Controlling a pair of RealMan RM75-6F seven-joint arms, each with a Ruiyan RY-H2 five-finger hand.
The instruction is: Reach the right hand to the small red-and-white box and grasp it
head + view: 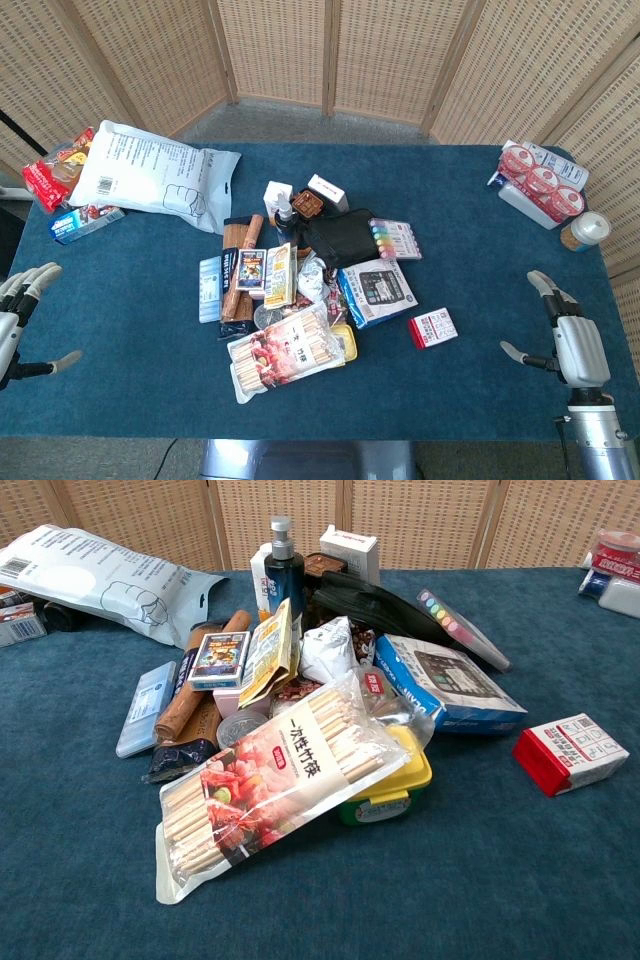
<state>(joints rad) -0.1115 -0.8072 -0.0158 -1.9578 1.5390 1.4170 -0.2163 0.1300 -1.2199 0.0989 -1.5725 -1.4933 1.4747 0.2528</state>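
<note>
In the head view, the right hand [572, 335] is hovering over the right edge of the blue table [480, 220], with its fingers stretched and apart and the thumb pointing inward, so it is holding nothing. The small red-and-white box [433, 328] is lying flat on the cloth to the inner side of this hand, at about the same depth, well apart from the fingers and not touched by them. Just beyond the box, further from the right hand, a blue-and-white calculator box [378, 291] is resting at the border of a heap of goods, and a bag of bamboo sticks [287, 351] is lying at the near side of that heap. Far ahead of the right hand, at the back corner, some red-lidded cups [541, 183] are standing together. The left hand [22, 310] is showing at the opposite edge, also with fingers spread and empty, far from the box. In the chest view, neither hand is appearing. Here the small red-and-white box [570, 752] is sitting alone on the cloth at the right part, its red end facing left, near the calculator box [450, 683] but not touching it. The bag of bamboo sticks [275, 775] is leaning over a yellow container [400, 785] in the front of the heap.
</note>
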